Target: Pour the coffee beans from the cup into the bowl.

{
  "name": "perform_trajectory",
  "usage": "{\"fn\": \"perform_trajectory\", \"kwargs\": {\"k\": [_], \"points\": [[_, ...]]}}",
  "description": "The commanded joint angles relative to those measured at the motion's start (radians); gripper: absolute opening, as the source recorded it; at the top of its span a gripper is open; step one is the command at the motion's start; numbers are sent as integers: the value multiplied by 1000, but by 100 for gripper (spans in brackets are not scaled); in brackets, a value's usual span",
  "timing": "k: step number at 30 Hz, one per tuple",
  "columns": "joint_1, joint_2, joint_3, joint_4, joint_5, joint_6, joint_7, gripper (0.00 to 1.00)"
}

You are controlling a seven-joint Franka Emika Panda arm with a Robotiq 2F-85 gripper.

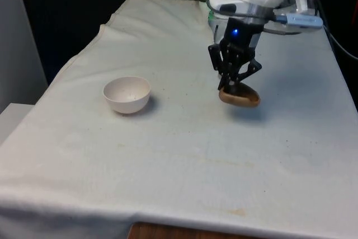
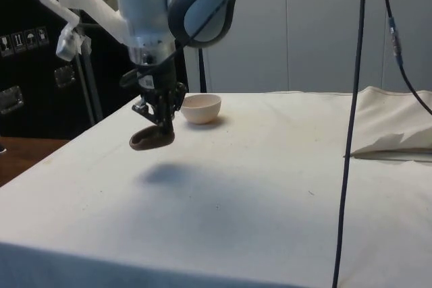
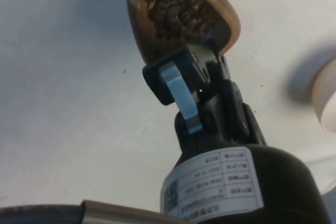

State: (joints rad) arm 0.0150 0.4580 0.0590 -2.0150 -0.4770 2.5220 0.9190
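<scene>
A brown wooden cup [image 1: 240, 96] hangs a little above the cloth, held by its rim in my black gripper [image 1: 229, 84], which is shut on it. In the side view the cup [image 2: 151, 139] casts a shadow on the cloth beneath. The wrist view looks into the cup [image 3: 178, 11] and shows dark coffee beans [image 3: 174, 10] inside, with one finger [image 3: 181, 90] clamped over the rim. An empty pale bowl [image 1: 127, 94] sits on the cloth towards the front view's left of the cup, well apart from it. The bowl [image 2: 201, 108] lies beyond the gripper [image 2: 160, 123] in the side view.
White cloth [image 1: 184, 155] covers the table, with a crumpled fold [image 2: 395, 141] at the side view's right. A black cable [image 2: 352, 126] hangs down in front of the side camera. The table's front edge [image 1: 184, 225] runs near the front view's bottom.
</scene>
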Motion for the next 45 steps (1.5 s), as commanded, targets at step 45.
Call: {"fn": "perform_trajectory", "kwargs": {"k": [45], "points": [[-7, -150, -100, 2, -10, -127, -123, 0]]}}
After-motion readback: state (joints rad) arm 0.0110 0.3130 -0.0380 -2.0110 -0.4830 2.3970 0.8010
